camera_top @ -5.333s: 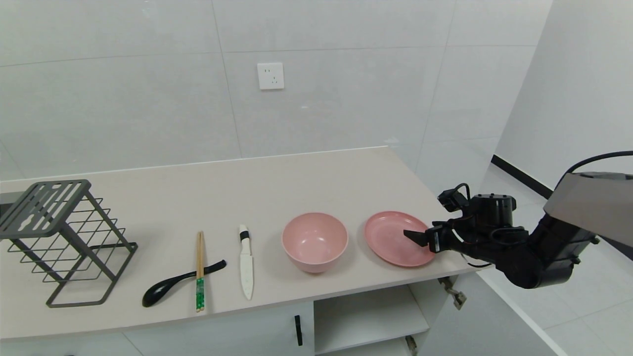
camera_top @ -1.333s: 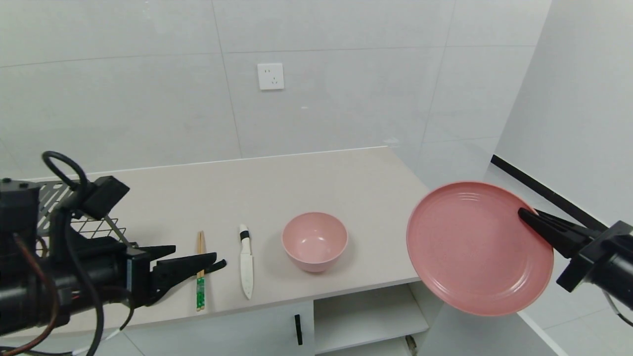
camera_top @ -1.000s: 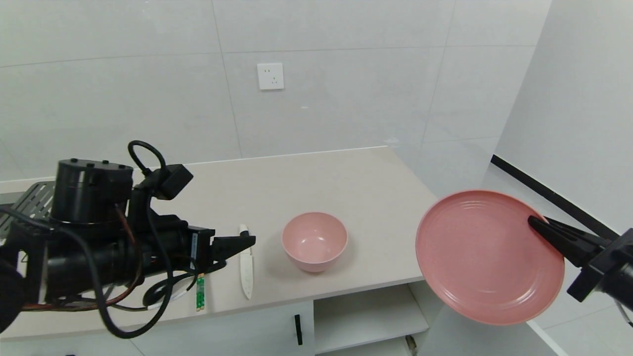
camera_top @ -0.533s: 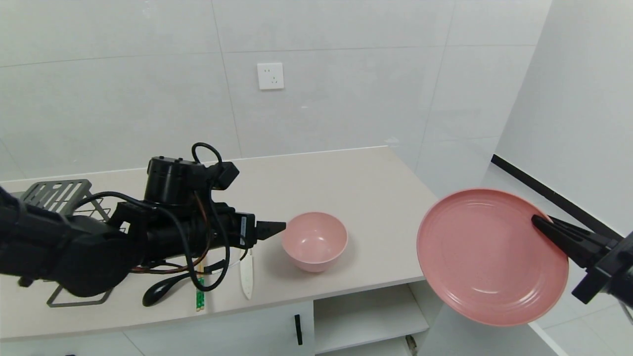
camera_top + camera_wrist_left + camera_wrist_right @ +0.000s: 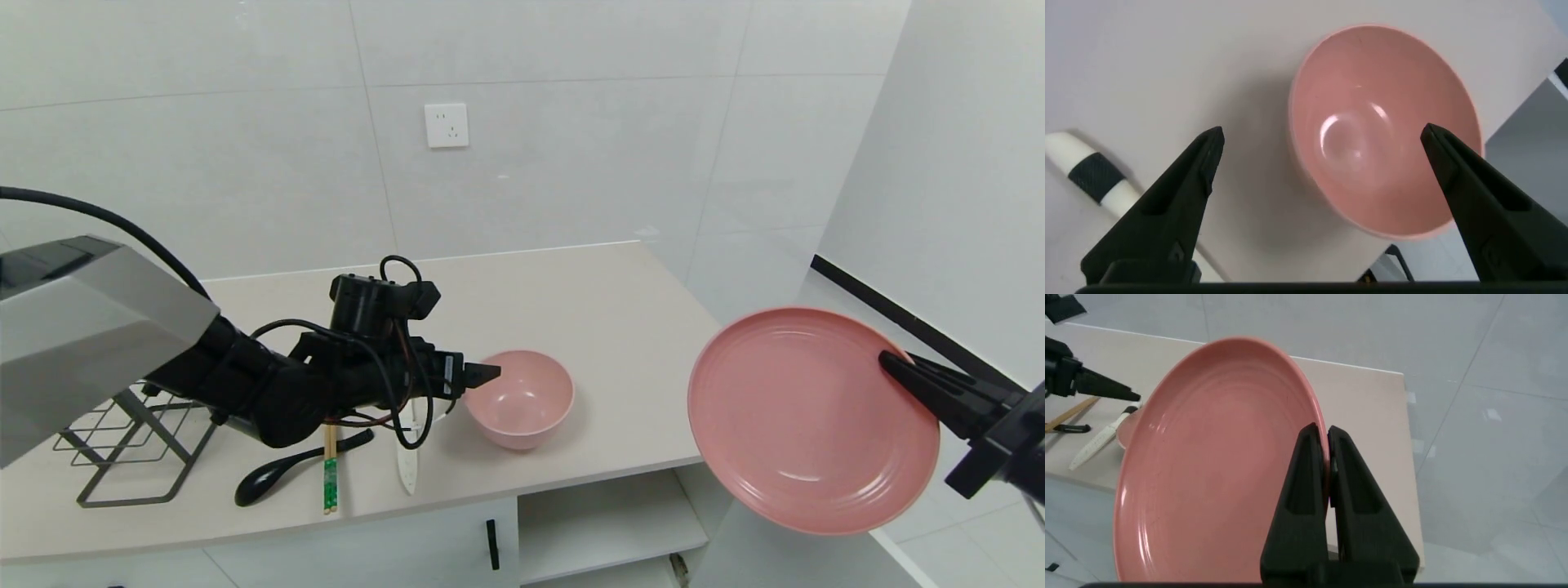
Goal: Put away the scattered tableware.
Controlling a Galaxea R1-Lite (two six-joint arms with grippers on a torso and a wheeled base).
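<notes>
My left gripper, fingers spread wide, has advanced to the bowl, now framed between its tips. My right gripper still pinches the plate rim.

high head, close left wrist cameras share bowl.

The left arm hides the handle of the white kitchen knife, the upper ends of the wooden chopsticks and part of the grey wire rack on the pale tabletop. In the left wrist view, the knife's blade is cut off at the edge.
</notes>
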